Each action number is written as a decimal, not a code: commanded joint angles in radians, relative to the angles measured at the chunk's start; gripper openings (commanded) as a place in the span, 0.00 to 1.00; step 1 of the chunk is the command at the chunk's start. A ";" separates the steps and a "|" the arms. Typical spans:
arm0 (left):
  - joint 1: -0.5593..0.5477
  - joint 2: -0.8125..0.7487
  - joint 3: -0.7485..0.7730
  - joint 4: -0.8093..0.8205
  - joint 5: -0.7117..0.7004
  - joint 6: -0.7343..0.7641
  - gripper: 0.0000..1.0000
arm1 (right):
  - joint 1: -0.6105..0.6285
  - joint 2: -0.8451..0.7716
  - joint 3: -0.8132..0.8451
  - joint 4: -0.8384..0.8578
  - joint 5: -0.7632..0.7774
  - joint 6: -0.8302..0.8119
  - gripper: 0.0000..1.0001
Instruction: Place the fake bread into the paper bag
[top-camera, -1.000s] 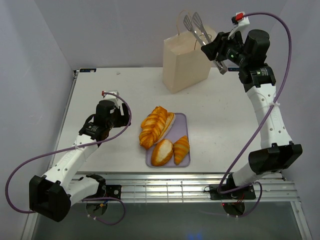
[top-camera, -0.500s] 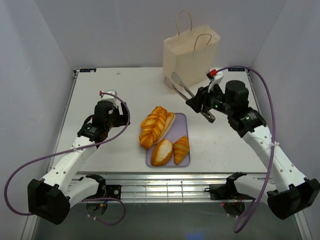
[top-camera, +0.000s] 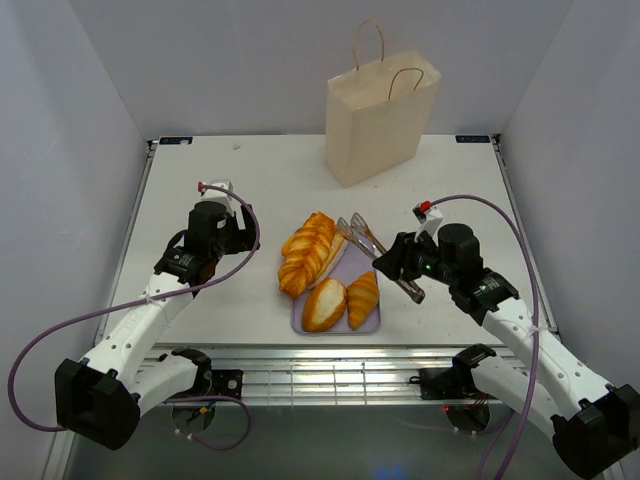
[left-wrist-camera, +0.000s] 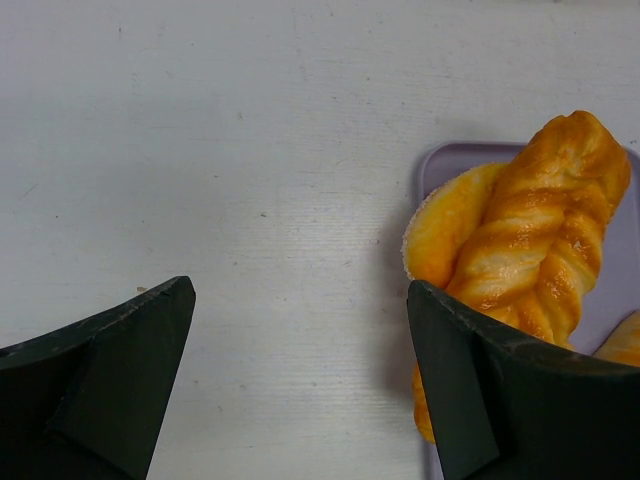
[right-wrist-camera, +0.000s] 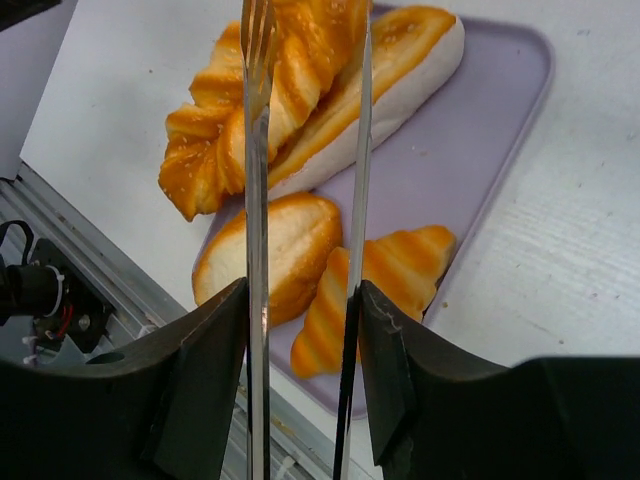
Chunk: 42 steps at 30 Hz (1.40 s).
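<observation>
Several glossy golden breads lie on a lilac tray (top-camera: 368, 264): a braided loaf (top-camera: 308, 252), a long roll (top-camera: 339, 245), an oval roll (top-camera: 324, 304) and a croissant (top-camera: 363, 298). The cream paper bag (top-camera: 375, 125) stands upright at the back. My right gripper (top-camera: 400, 268) is shut on metal tongs (top-camera: 365, 238), whose open tips hang over the tray's far right part. In the right wrist view the tongs (right-wrist-camera: 256, 200) span the braided loaf (right-wrist-camera: 215, 130) and the long roll (right-wrist-camera: 400, 60). My left gripper (top-camera: 240, 228) is open and empty, left of the tray.
In the left wrist view bare white table lies between my fingers, with the braided loaf (left-wrist-camera: 545, 225) and tray corner (left-wrist-camera: 450, 158) at the right. The table's near edge has a metal rail (top-camera: 350, 375). Grey walls stand close on both sides.
My right arm has swung down and toward me from beside the bag's mouth, carrying the tongs to just above the tray. The left arm has barely moved.
</observation>
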 joint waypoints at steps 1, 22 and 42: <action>-0.006 -0.010 0.034 -0.007 -0.017 -0.005 0.98 | 0.019 -0.012 -0.059 0.129 0.008 0.129 0.52; -0.006 -0.006 0.034 -0.005 0.019 -0.008 0.98 | 0.046 0.057 -0.191 0.314 -0.059 0.263 0.54; -0.007 -0.023 0.037 -0.005 0.032 -0.008 0.98 | 0.127 0.146 -0.187 0.376 -0.024 0.324 0.57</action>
